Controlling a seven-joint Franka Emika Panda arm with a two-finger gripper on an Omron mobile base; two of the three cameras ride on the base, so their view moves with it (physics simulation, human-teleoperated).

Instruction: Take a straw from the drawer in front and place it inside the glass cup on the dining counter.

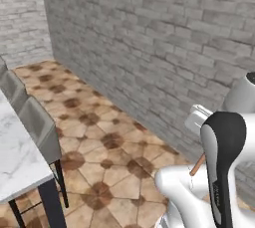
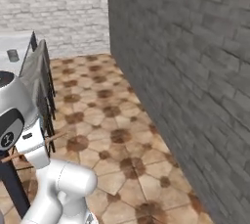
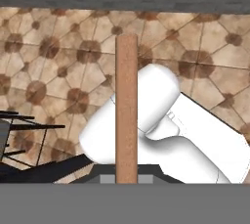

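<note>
A grey brick wall (image 1: 149,38) is seen across the right of both base views, with a brown patterned tile floor (image 1: 99,137) below it. The marble surface (image 1: 15,157), the dining counter, is cut off at the left edge of the left base view; only a corner on a dark leg is shown. Grey chairs (image 1: 35,122) are tucked just beside it, partly cropped. In the right base view the surface (image 2: 10,42) is glimpsed far back at the left edge, and a small grey cylinder, likely the glass cup (image 2: 13,55), is made out on it, too small to confirm.

The arm is folded close to the base, with its white links bulking low in both base views and the hand raised above them. The tool (image 3: 127,181) is mostly hidden: its fingertips are seen at the bottom of the hand view, on either side of the straw, but they are blocked by the arm's body in the base views. The straw (image 3: 126,110) is seen rising straight from the tool's position, upright in the hand view, so it is taken as pinched in the tool. In the base views the straw (image 1: 197,165) is seen as a short orange-brown sliver poking out beside the hand (image 2: 34,147), over the floor and well apart from the cup.
</note>
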